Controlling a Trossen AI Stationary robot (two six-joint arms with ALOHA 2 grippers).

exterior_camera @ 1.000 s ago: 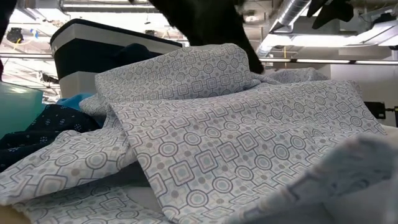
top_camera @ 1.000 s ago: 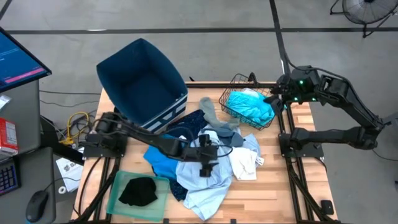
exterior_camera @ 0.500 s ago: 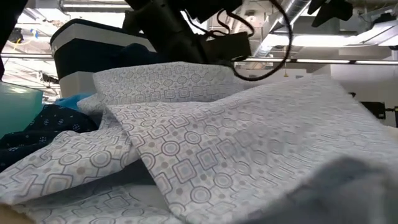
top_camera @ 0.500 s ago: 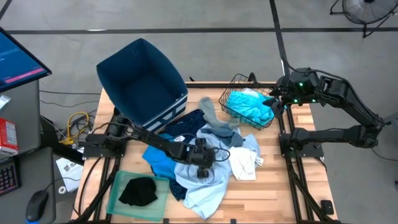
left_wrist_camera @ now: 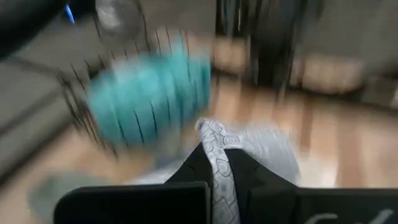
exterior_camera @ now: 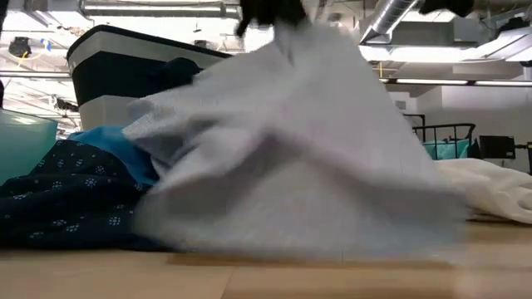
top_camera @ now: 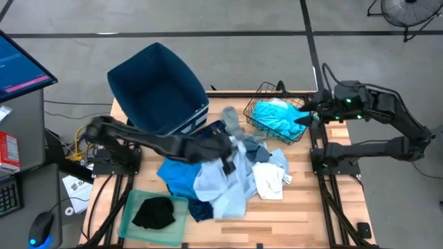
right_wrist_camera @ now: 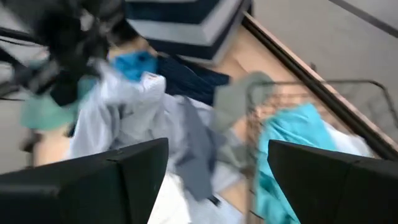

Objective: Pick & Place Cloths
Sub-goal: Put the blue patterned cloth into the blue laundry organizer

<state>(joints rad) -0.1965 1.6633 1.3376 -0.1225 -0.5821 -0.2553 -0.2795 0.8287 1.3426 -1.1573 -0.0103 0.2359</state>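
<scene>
My left gripper (top_camera: 226, 158) is over the middle of the table, shut on a pale patterned cloth (top_camera: 223, 185) that rises to a peak under it (exterior_camera: 291, 100). Around it lie a bright blue cloth (top_camera: 176, 176), a dotted navy one (exterior_camera: 66, 191), a grey one (top_camera: 235, 124) and a white one (top_camera: 270, 181). A turquoise cloth (top_camera: 277, 117) fills the wire basket (top_camera: 257, 93). A black cloth (top_camera: 154, 211) lies in the green tray (top_camera: 131, 200). My right gripper (right_wrist_camera: 217, 180) hangs open by the basket's right side, touching nothing. My left gripper pinches a bunched ridge of the pale patterned cloth (left_wrist_camera: 216, 146) between its two fingers (left_wrist_camera: 252, 177). The fingers slant down from the table's left side. The cloth hangs below them like a tent (exterior_camera: 291, 50), and its lower edge (exterior_camera: 274, 241) rests on the table and the pile.
A dark blue bin (top_camera: 158, 86) stands tilted at the far left of the table. The wire basket takes up the far right corner. Bare wood (top_camera: 291, 221) shows along the near right. A desk with a screen (top_camera: 21, 69) stands left of the table.
My left gripper has shut on the pale patterned cloth, then risen and drawn back toward the far edge, rolling as it went. The cloth's middle has been pulled up into a peak while its lower part stays on the pile. My right gripper has drifted a little toward the near side.
</scene>
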